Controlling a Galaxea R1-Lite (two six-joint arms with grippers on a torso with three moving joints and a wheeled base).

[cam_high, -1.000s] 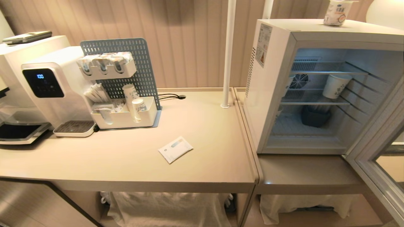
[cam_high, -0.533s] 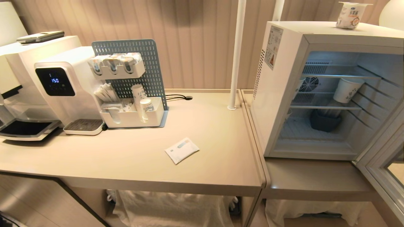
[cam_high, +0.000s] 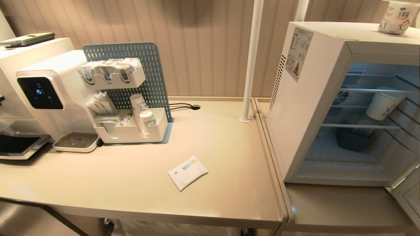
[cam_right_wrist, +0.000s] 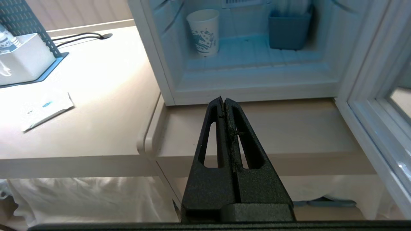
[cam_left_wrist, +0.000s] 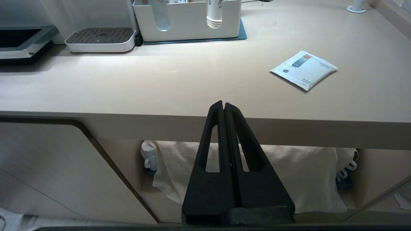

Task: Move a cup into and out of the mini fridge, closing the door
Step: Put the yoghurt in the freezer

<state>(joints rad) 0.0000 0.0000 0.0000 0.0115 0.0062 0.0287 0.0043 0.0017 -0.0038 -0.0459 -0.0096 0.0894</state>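
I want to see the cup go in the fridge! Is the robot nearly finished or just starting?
Just starting, it seems. Done: the door of the mini fridge is open. In hand: nothing; the left hand and right hand are both shut and empty, low in front of the counter. Left: the cup sits on top of the fridge, so it must go in, come out, and the door be closed.

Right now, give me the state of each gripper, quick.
Left gripper: shut, holding nothing, out in front of the counter edge.
Right gripper: shut, holding nothing, in front of the open mini fridge.
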